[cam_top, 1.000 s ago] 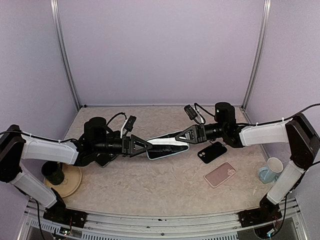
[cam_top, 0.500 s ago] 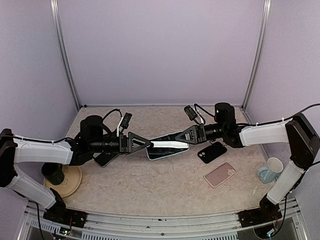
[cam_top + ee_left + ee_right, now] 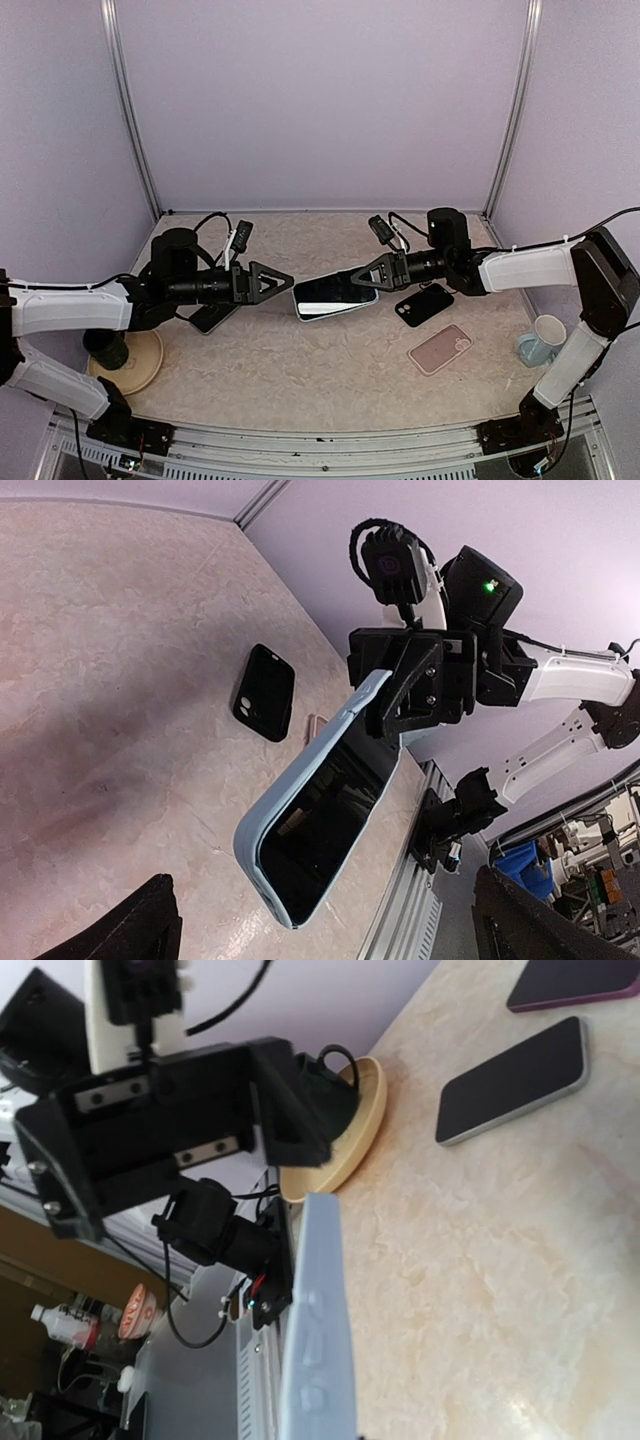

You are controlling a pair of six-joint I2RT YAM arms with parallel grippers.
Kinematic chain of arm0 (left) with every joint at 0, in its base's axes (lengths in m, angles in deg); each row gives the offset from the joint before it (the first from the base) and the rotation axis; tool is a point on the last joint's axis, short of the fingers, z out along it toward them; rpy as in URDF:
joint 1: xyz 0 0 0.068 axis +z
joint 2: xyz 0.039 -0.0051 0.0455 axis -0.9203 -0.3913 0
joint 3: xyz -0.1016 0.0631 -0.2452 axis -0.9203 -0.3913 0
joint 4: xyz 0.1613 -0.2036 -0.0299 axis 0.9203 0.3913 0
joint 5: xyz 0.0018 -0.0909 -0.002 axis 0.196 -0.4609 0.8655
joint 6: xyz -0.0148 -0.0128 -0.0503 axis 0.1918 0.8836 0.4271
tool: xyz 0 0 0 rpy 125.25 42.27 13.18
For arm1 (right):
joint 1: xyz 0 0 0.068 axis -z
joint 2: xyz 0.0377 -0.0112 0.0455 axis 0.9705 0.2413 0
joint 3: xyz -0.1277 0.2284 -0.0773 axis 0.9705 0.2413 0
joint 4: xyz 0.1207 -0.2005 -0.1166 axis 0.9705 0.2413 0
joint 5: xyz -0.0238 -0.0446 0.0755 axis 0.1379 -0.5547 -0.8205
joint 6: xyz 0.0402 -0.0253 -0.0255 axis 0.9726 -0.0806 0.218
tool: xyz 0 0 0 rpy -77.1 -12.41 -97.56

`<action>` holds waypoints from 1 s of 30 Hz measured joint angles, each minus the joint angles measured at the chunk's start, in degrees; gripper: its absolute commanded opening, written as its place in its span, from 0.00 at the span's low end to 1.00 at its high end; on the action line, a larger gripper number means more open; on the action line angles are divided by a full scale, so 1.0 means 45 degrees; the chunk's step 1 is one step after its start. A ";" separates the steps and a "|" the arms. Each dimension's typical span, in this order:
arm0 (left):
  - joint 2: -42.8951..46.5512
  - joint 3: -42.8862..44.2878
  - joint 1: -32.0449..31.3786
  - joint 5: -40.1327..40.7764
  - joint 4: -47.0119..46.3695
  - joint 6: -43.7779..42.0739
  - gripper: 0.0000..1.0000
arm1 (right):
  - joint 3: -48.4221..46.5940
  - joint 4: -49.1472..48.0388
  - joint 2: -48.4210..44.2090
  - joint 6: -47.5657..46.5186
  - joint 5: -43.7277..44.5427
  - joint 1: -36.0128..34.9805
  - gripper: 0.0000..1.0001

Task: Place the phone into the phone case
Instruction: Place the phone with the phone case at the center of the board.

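Lilac walls (image 3: pixel 320 100) on three sides, mottled beige table (image 3: pixel 300 370). Both arms reach inward from the near corners, forearms low and nearly level, wrists pointing at each other across the middle. Right gripper (image 3: pixel 362 280): jaws clamped tight on the far end of a light-blue case (image 3: pixel 255 840), holding it off the table, tilted, long axis pointing toward the left arm. Phone (image 3: pixel 325 825) lies inside the case, its dark glass framed by the blue rim. Left gripper (image 3: pixel 280 284): jaws spread as wide as they go, holding nothing; the left wrist view shows its fingers (image 3: pixel 140 930) at the bottom corners with the free end of the case between them but apart from both. From above, the left fingertips sit just beside the case's left end. Green light glows on the right arm's wrist unit. Black case (image 3: pixel 424 304) lies flat under the right forearm, near the held case. Pink item (image 3: pixel 440 349), case or phone, cannot tell which, lies nearer the front edge. Second phone (image 3: pixel 510 1080) lies screen-up on the table below the left wrist. Wooden plate (image 3: pixel 145 370) sits at front left with a black cup (image 3: pixel 105 345) on it. Pale mug (image 3: pixel 545 340) stands at far right by the right arm's base.
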 measured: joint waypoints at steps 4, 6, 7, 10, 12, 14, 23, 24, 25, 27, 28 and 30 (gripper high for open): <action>0.0389 0.0000 0.0024 0.0389 0.0243 -0.0146 0.99 | -0.0005 0.0287 0.0049 0.0000 0.0228 0.0087 0.00; 0.0447 -0.0010 0.0024 0.0534 0.0248 -0.0180 0.99 | -0.0097 0.0583 0.0170 -0.0068 0.0427 0.0175 0.00; 0.0452 -0.0024 0.0024 0.0578 0.0243 -0.0185 0.99 | -0.0175 0.0777 0.0248 -0.0117 0.0525 0.0219 0.00; 0.0452 -0.0155 0.0024 0.0636 0.0238 -0.0189 0.99 | -0.0413 0.1282 0.0457 -0.0301 0.0816 0.0359 0.00; 0.0452 -0.0272 0.0024 0.0665 0.0253 -0.0189 0.99 | -0.0559 0.1506 0.0578 -0.0340 0.1015 0.0452 0.00; 0.0452 -0.0359 0.0024 0.0695 0.0248 -0.0185 0.99 | -0.0680 0.1637 0.0709 -0.0335 0.1151 0.0665 0.00; 0.0447 -0.0602 0.0019 0.0685 0.0121 0.0010 0.99 | -0.2433 0.2317 0.2118 -0.0330 0.1501 0.1350 0.00; 0.0447 -0.0627 0.0019 0.0685 0.0117 0.0024 0.99 | -0.2817 0.2453 0.2414 -0.0325 0.1481 0.1433 0.00; 0.0447 -0.0641 0.0019 0.0685 0.0121 0.0044 0.99 | -0.3206 0.2545 0.2735 -0.0330 0.1486 0.1515 0.00; 0.0447 -0.0646 0.0010 0.0690 0.0117 0.0058 0.99 | -0.4002 0.2841 0.3385 -0.0359 0.1486 0.1705 0.00; 0.0447 -0.0646 0.0005 0.0690 0.0117 0.0053 0.99 | -0.4410 0.3041 0.3701 -0.0379 0.1486 0.1802 0.00; 0.0447 -0.0646 0.0005 0.0695 0.0121 0.0058 0.99 | -0.5192 0.3439 0.4303 -0.0427 0.1486 0.1967 0.00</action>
